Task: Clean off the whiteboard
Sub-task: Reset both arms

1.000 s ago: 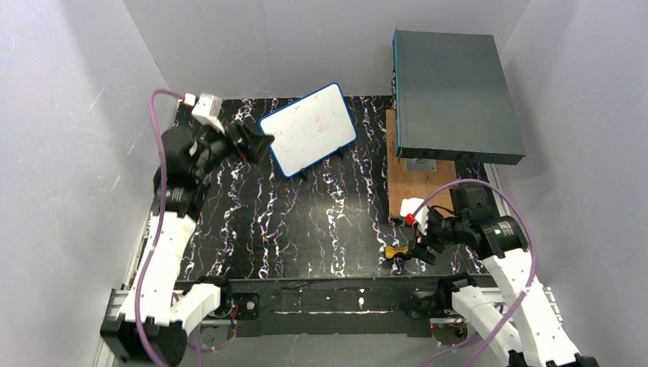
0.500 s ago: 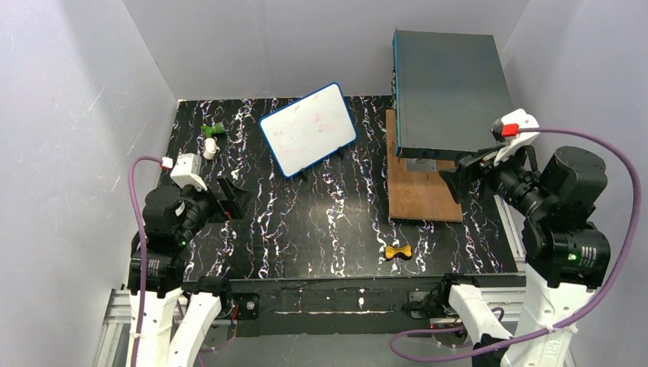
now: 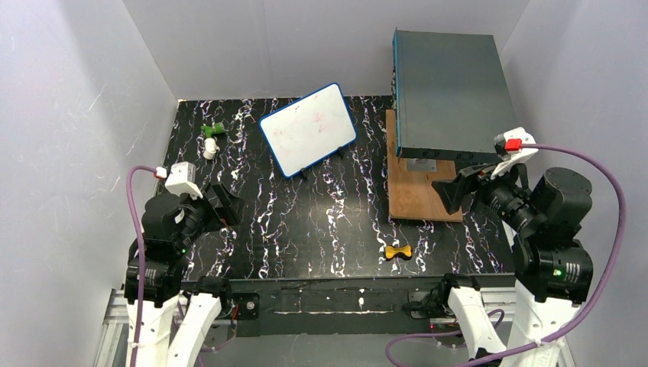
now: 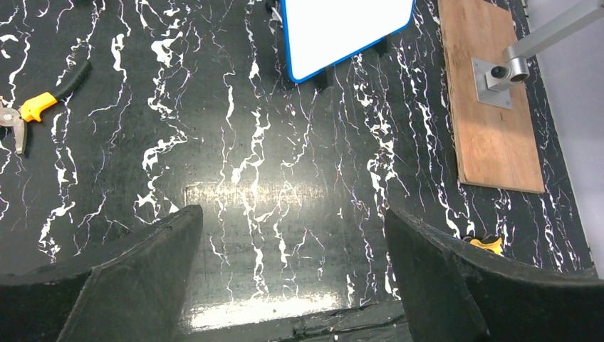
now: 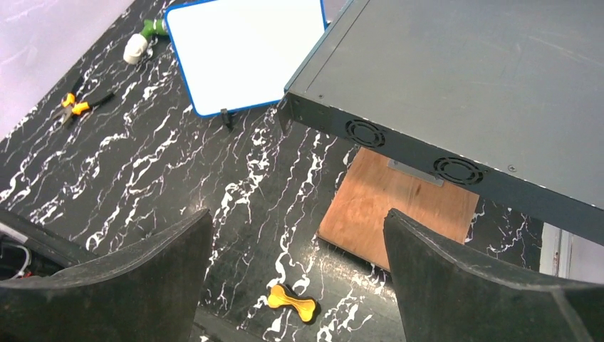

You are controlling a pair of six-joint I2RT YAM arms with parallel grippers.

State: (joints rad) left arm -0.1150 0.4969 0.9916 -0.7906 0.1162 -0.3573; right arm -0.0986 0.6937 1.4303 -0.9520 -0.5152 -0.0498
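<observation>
The whiteboard [image 3: 308, 128] has a blue frame and small black feet, and stands tilted at the back middle of the black marbled table. Faint reddish smudges show on its white face. It also appears at the top of the left wrist view as the whiteboard [image 4: 342, 28], and at the upper left of the right wrist view as the whiteboard [image 5: 246, 50]. My left gripper [image 3: 225, 205] hangs open over the near left of the table, far from the board. My right gripper [image 3: 451, 193] hangs open above the wooden plank, also far from it. Both the left gripper [image 4: 292, 228] and the right gripper [image 5: 295, 221] hold nothing.
A large grey-teal box [image 3: 455, 92] sits raised at the back right over a wooden plank [image 3: 420, 199]. A yellow bone-shaped piece [image 3: 397, 251] lies near the front edge. A green-and-white item [image 3: 210, 139] lies left of the board. Yellow-handled pliers [image 4: 35, 107] lie at the far left.
My left arm has pulled back from the whiteboard's left edge to the near left, uncovering the green-and-white item. My right arm has risen from beside the yellow piece and moved right.
</observation>
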